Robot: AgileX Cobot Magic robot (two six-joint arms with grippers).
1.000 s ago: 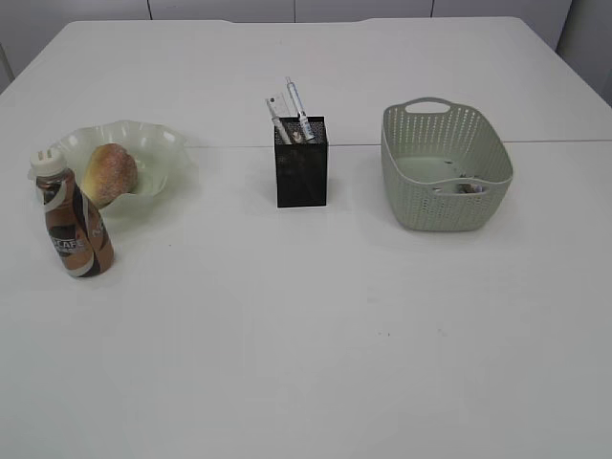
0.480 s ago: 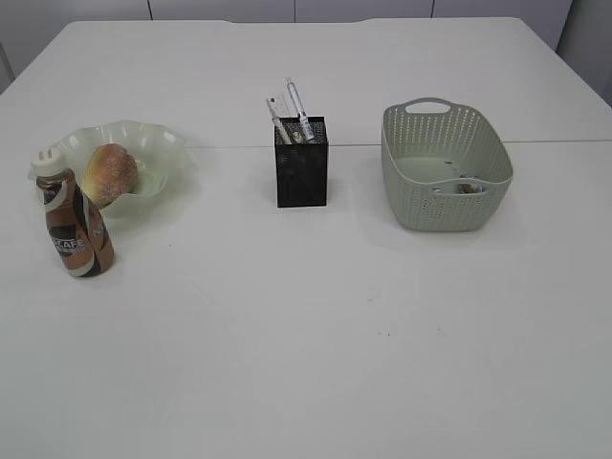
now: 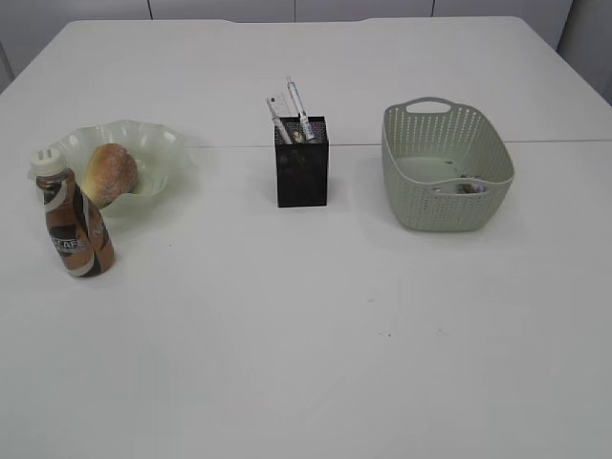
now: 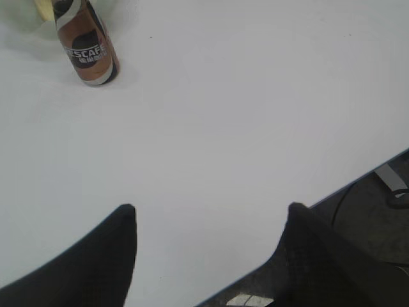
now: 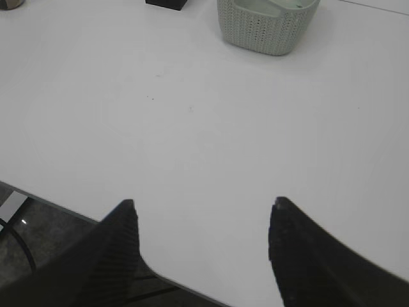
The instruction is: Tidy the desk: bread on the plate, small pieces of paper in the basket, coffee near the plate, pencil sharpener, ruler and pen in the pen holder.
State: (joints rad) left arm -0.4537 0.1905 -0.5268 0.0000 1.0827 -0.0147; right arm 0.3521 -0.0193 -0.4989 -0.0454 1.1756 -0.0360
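A round bread roll (image 3: 109, 171) lies on the pale green wavy plate (image 3: 158, 143) at the left. A brown coffee bottle (image 3: 72, 226) stands upright just in front of the plate and also shows in the left wrist view (image 4: 86, 46). The black mesh pen holder (image 3: 301, 172) holds a pen and ruler (image 3: 295, 110); the sharpener is not visible. The green basket (image 3: 445, 206) holds small paper pieces (image 3: 464, 187). My left gripper (image 4: 208, 214) and right gripper (image 5: 201, 208) are open and empty above the table's near edge, out of the exterior view.
The white table (image 3: 316, 325) has a seam across the back. Its near edge (image 5: 57, 204) and the floor below show in both wrist views. The basket (image 5: 268, 22) and a corner of the pen holder (image 5: 167, 3) sit at the top of the right wrist view.
The bread roll has stayed in place on the plate. Nothing has visibly moved.
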